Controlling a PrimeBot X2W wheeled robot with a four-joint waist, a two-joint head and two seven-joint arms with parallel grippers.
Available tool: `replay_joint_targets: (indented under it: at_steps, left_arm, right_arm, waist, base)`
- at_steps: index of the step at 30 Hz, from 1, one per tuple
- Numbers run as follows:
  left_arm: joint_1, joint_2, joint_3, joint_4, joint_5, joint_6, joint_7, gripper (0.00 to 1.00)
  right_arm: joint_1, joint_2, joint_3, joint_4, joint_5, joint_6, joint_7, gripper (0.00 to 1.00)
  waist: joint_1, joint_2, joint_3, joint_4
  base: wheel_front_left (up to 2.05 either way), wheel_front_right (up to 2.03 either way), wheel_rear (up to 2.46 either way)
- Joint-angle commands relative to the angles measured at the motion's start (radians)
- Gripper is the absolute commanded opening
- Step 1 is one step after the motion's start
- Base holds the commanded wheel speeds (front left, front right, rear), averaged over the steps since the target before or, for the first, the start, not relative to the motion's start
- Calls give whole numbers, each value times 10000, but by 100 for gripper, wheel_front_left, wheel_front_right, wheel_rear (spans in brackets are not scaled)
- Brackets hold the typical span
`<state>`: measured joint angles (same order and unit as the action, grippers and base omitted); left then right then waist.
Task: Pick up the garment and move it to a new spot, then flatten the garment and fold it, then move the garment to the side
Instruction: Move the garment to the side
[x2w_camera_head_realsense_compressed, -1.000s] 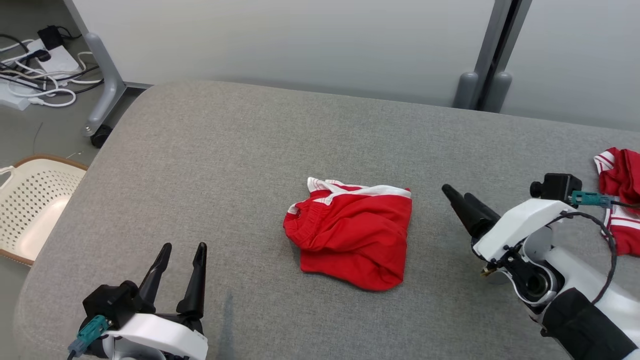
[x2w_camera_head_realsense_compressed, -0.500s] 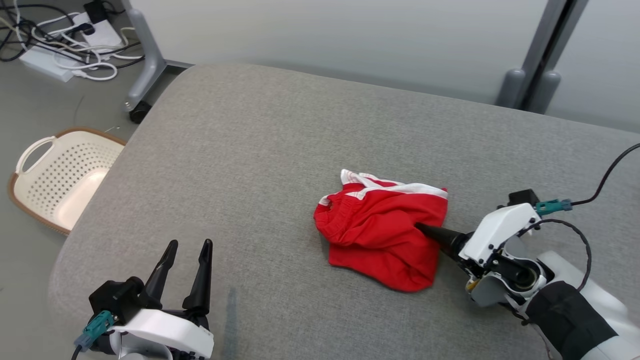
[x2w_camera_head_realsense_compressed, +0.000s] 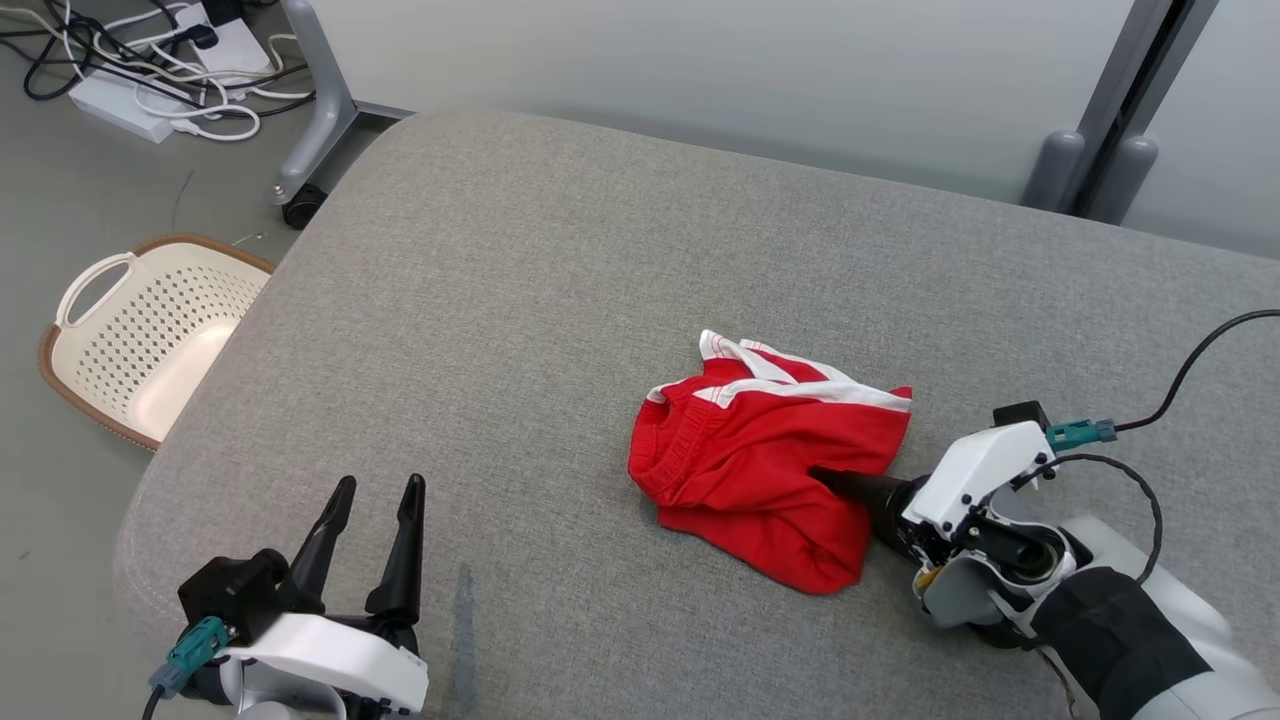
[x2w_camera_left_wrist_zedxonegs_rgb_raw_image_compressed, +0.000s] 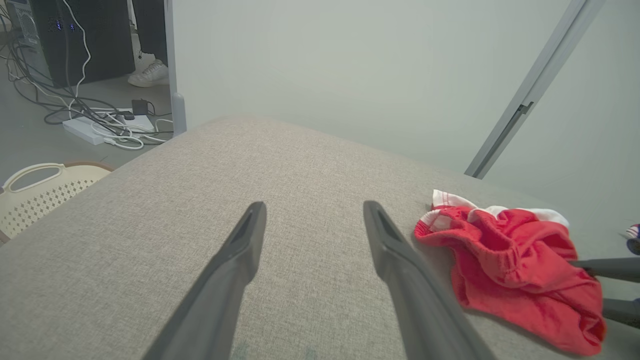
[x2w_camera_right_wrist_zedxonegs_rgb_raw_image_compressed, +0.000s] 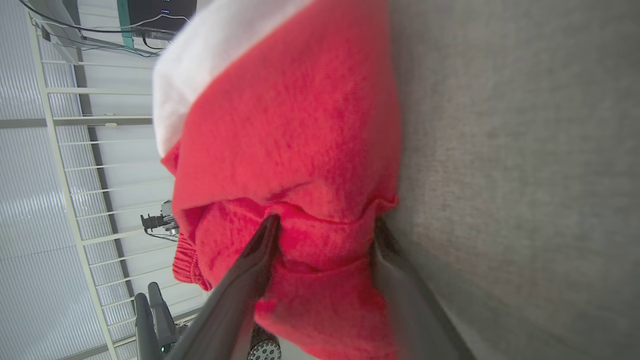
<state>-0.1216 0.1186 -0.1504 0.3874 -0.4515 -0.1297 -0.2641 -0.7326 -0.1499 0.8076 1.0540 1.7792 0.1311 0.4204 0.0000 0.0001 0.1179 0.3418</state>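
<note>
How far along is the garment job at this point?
Done: nothing; the garment lies crumpled on the table. In hand: the right gripper straddles a fold at its edge, jaws apart, not yet pinching. The left gripper hovers open, off the cloth. Remaining: lift, move, flatten, fold, set aside.

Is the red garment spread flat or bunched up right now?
Bunched up: the red garment lies in a wrinkled heap on the grey table, layers overlapping, white trim folded over.
</note>
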Motion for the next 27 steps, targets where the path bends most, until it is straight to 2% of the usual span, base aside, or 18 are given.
replay_joint_targets:
  at_steps: [1,6,10,15,21,27]
  left_arm:
    - [-108,68,33,-10,-38,-20,1,100]
    - [-90,81,24,-9,-30,-20,1,100]
    - [-71,132,20,-39,-13,-20,1,100]
    - [-41,191,-25,-84,10,-20,1,100]
    - [-221,249,-163,-182,25,-20,1,100]
    - [-505,349,-328,-246,-42,-19,2,100]
  right_arm:
    - [6,42,-38,-17,38,0,-44,0]
    - [-94,-187,-91,-525,-245,3,-340,0]
    - [-169,-581,202,-1454,-948,9,-709,0]
    - [-392,-1127,545,-2231,-1564,11,-547,0]
    - [-994,-2277,1014,-3536,-2203,11,538,0]
    - [-2054,-3388,1306,-4240,-2842,11,1522,0]
  waist:
    - [0,-1,-2,-30]
    - [0,-1,-41,-156]
    - [0,-1,-80,-377]
    - [0,-1,-98,-797]
    - [0,-1,143,-1625]
    - [0,-1,705,-2284]
  base:
    - [0,0,0]
    - [0,0,0]
    - [0,0,0]
    - [0,0,0]
    - [0,0,0]
    - [0,0,0]
